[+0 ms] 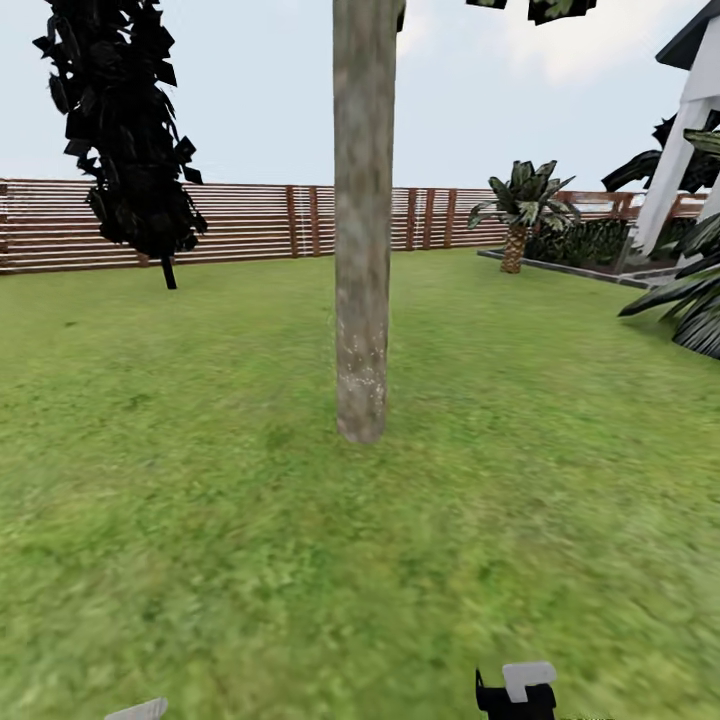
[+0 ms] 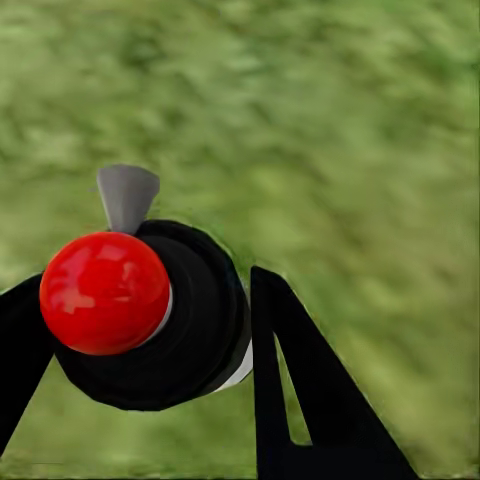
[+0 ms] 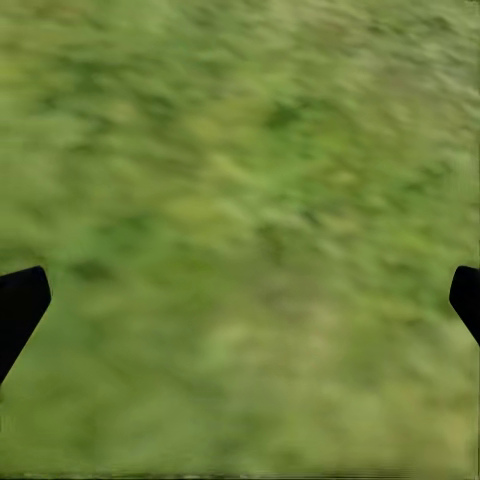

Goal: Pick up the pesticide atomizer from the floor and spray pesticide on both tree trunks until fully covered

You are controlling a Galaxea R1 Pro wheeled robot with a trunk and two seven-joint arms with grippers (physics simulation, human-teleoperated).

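Head view: one tree trunk (image 1: pixel 361 220), a thick, smooth, pale grey-tan column with brownish blotches and pale speckling near its base, stands upright on the floor (image 1: pixel 200 500) of blurry green grass, at centre frame. One black cone-shaped tree (image 1: pixel 120 130) occupies the upper left; one short palm (image 1: pixel 520 205) stands at right before the slatted brown fence (image 1: pixel 250 222).

Left wrist view: the left gripper (image 2: pixel 150 330) is clamped around the pesticide atomizer (image 2: pixel 150 310), one black-bodied sprayer with a red round cap and a grey nozzle.

Right wrist view: the right gripper (image 3: pixel 240 300) has its jaws spread wide, empty, above grass.
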